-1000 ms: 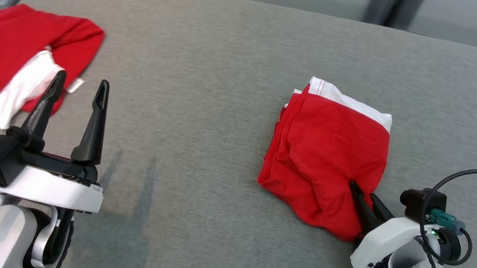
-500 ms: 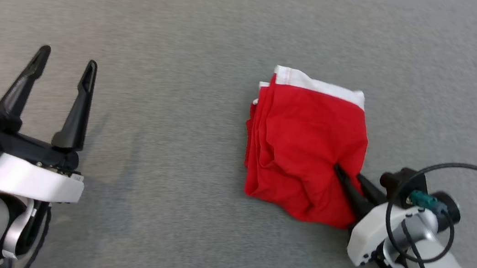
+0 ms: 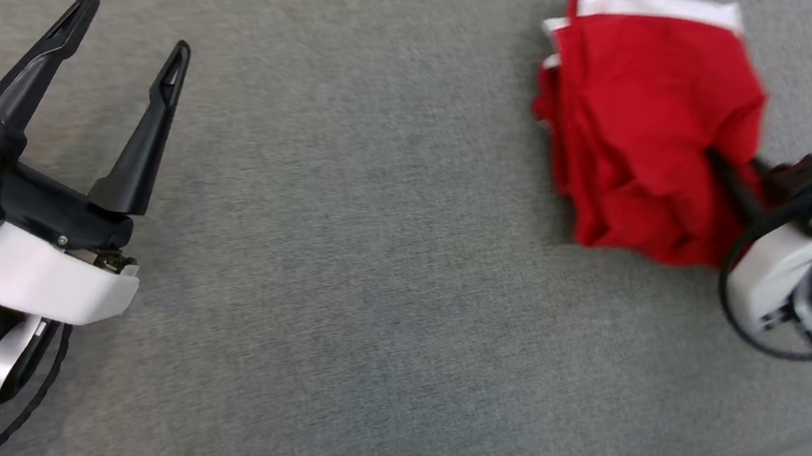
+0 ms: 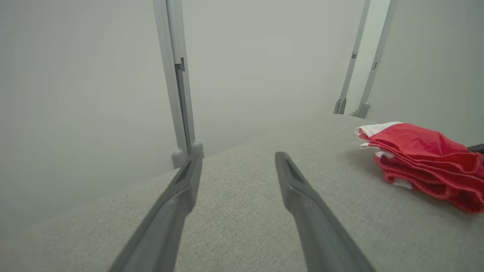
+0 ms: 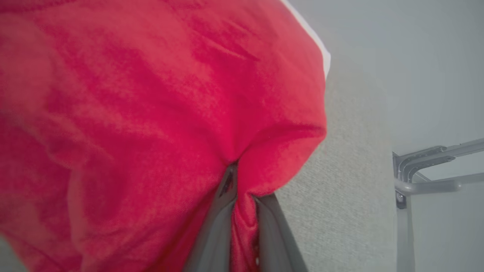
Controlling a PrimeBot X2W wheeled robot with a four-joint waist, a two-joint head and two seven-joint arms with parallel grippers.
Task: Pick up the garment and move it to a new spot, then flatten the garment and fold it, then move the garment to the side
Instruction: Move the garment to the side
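A folded red garment (image 3: 644, 118) with a white waistband lies on the grey cushion at the upper right of the head view. My right gripper (image 3: 723, 172) is shut on its near right edge; in the right wrist view the red cloth (image 5: 151, 113) is pinched between the two fingers (image 5: 223, 196). Far to the left, my left gripper (image 3: 130, 27) stands open above bare cushion with nothing between its fingers. In the left wrist view the garment (image 4: 423, 162) lies off to the right, well apart from the open left gripper (image 4: 236, 160).
The grey fabric surface (image 3: 340, 251) spreads across the head view, and its front right edge (image 3: 760, 455) drops to a paler floor. Grey metal posts (image 4: 177, 75) stand beyond the cushion's far edge, and a metal frame (image 5: 419, 177) beside it.
The head camera has swung, so the whole picture has shifted. The garment, held by my right gripper, now sits nearer the cushion's right edge. The other red and white garment at the left has left view.
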